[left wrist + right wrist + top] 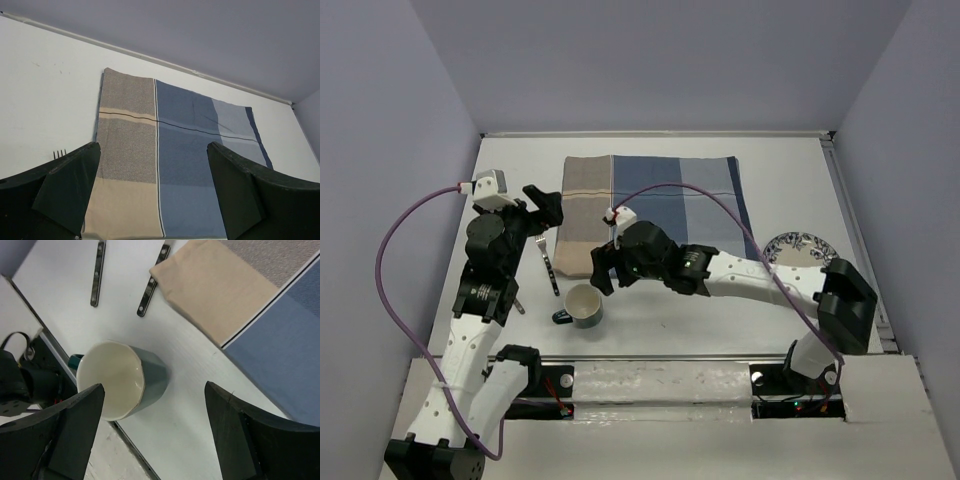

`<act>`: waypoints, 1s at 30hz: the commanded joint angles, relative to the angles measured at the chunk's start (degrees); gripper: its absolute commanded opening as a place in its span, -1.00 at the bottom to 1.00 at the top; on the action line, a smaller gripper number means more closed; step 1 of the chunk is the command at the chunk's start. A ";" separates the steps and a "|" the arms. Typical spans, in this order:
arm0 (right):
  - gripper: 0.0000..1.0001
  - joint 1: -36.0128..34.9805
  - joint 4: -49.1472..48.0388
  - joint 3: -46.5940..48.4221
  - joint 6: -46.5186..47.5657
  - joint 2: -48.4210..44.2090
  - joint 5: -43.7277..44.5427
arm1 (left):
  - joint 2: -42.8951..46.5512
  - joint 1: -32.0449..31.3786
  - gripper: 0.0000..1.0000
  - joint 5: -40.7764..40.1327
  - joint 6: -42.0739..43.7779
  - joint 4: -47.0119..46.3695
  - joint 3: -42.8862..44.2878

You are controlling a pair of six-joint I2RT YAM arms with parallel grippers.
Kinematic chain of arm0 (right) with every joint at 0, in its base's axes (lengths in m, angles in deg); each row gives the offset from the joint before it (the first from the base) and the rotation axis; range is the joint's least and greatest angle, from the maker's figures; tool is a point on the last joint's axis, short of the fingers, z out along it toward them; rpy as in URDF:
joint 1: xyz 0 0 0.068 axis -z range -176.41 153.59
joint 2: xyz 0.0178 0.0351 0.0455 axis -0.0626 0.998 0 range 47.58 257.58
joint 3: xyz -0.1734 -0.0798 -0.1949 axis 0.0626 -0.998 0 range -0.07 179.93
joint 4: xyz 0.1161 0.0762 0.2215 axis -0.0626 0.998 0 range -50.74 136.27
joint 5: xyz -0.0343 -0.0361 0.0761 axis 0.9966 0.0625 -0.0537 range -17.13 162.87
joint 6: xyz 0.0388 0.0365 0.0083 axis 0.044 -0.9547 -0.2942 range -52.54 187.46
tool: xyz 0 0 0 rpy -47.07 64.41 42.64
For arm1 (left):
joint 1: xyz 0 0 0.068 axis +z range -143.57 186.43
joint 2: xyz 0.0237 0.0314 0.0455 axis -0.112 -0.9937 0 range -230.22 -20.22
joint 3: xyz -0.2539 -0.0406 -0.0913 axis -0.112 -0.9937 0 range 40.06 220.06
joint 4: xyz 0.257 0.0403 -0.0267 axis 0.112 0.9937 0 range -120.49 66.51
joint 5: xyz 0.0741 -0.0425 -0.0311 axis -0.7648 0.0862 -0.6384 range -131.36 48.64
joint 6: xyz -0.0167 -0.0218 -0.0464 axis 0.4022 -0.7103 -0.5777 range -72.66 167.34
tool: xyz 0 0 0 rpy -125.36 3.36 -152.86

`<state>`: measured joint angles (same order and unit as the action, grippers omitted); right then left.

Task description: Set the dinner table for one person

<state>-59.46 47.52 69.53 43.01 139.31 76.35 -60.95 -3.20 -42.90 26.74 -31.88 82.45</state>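
While both arms reach out over it, dinner table [780, 180]: large flat white matte top, fills most of overhead view; low rail along far edge, pale lilac walls on 3 sides.
Placemat [670, 215]: striped cloth, tan and grey-brown bands on L, blue bands on R, thin dark line across. Lies flat at far-centre of table. L wrist cam looks straight onto placemat [175, 165]; R wrist cam catches the tan near corner of placemat [215, 285].
Mug [585, 305]: dark green outside, cream inside, upright, looks empty. Stands on bare table close to near edge, just off placemat's near L corner, not touching cloth. Handle points L in overhead view.
Fork [548, 262]: lies on table just L of placemat, tines toward far side, dark handle end toward mug. Tines of fork [60, 152] peek past a finger in L wrist view.
Cutlery handles [97, 275]: R wrist cam shows 2 dark riveted handles on bare table beyond mug, side by side but apart; their heads are cut off by frame edge.
Plate [800, 248]: white w/ blue pattern, R side of table, partly hidden behind R arm.
L gripper [552, 208]: jaws wide apart, nothing btwn them. Hangs above table by placemat's L edge, facing far side; same L gripper [152, 150] frames the cloth.
R gripper [603, 272]: jaws spread wide, gripping nothing. R gripper [154, 387] hangs beside mug [122, 380], which stands on table below; one finger overlaps the rim in view, contact can't be told.
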 commanded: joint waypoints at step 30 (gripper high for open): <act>-1.00 2.30 8.27 12.66 5.54 3.40 15.92 | 3.82 -3.46 0.98 -2.94 2.93 -0.02 1.82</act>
<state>-63.46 60.50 80.55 46.99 151.63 86.21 -58.44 -5.36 -44.69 28.01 -30.52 82.45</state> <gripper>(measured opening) 0.049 0.989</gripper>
